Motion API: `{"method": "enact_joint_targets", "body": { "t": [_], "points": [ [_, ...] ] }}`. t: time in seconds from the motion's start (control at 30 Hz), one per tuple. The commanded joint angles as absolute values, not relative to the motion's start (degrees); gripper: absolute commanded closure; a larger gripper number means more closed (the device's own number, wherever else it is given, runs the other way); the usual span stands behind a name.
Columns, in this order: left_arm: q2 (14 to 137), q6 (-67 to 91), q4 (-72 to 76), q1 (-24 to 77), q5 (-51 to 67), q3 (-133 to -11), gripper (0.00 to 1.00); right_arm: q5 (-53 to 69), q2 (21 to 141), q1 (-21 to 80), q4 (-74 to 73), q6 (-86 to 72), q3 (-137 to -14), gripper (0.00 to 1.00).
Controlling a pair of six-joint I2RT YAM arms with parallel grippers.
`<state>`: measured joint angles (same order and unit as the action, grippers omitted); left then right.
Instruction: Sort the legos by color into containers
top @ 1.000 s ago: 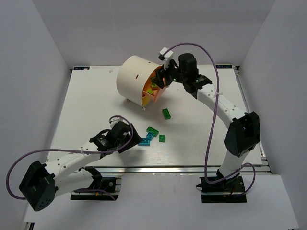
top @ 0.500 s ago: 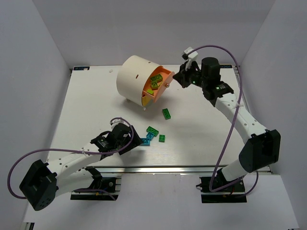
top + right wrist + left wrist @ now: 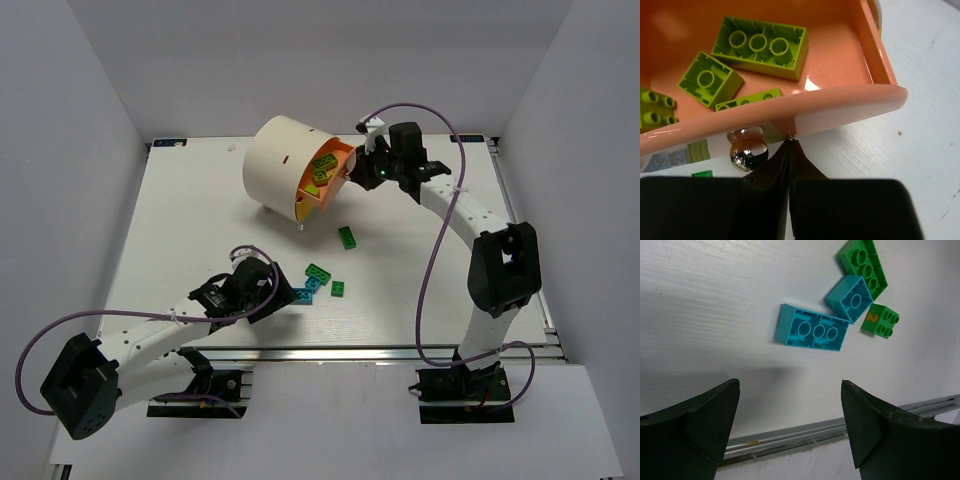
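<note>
The cream drum lies at the table's back with one orange drawer pulled out. Yellow-green legos lie inside that drawer. My right gripper is shut and empty, its tips against the drawer's front lip beside the shiny knob; from above the right gripper sits at the drawer's right. My left gripper stands open just short of a long cyan lego. A small cyan lego and two dark green legos lie beyond it.
Another dark green lego lies alone between the drum and the near cluster. The table's metal front rail runs close under the left gripper. White walls close in the table on three sides.
The right gripper closed, pulled back to the right from over the drawer, then returned to the drawer's front lip. The left arm stayed still.
</note>
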<state>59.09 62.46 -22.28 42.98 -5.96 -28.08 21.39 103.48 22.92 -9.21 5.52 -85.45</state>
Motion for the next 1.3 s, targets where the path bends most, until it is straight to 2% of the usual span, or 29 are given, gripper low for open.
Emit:
{"method": "enact_joint_targets", "body": {
  "t": [0.0, 0.4, 0.53, 0.6, 0.63, 0.7, 1.07, 1.2, 1.27],
  "points": [
    [57.04, 62.84, -22.50, 43.24, -6.33, -27.77, 0.09, 23.99, 105.11, 23.29, -7.47, 4.83, -91.49, 1.00],
    [58.27, 62.49, -23.03, 43.24, -6.50, -28.65, 0.09, 36.82, 113.90, 23.91, -5.89, 0.44, -100.89, 0.99],
    [57.92, 62.58, -23.64, 43.24, -6.68, -28.74, 0.09, 39.11, 116.28, 24.00, -5.19, -1.14, -103.01, 0.87],
    [57.40, 62.67, -23.82, 43.24, -6.94, -28.56, 0.09, 40.51, 116.80, 24.08, -3.87, -1.32, -103.27, 0.73],
    [57.39, 62.75, -23.91, 43.24, -6.94, -28.56, 0.08, 40.87, 117.07, 24.00, -3.52, -1.32, -103.36, 0.73],
    [57.30, 62.84, -23.82, 43.24, -6.86, -28.39, 0.08, 42.01, 117.60, 24.08, -3.08, -1.58, -103.53, 0.66],
    [58.09, 62.67, -23.64, 43.24, -6.77, -28.56, 0.08, 42.45, 115.84, 23.82, -5.36, 2.81, -98.10, 0.64],
    [58.45, 62.58, -23.55, 43.24, -6.59, -28.65, 0.08, 42.71, 116.01, 23.82, -6.06, 3.78, -97.03, 0.60],
    [58.53, 62.49, -23.64, 43.24, -6.68, -28.74, 0.08, 42.28, 116.28, 23.91, -6.42, 3.96, -96.94, 0.55]
  ]
}}
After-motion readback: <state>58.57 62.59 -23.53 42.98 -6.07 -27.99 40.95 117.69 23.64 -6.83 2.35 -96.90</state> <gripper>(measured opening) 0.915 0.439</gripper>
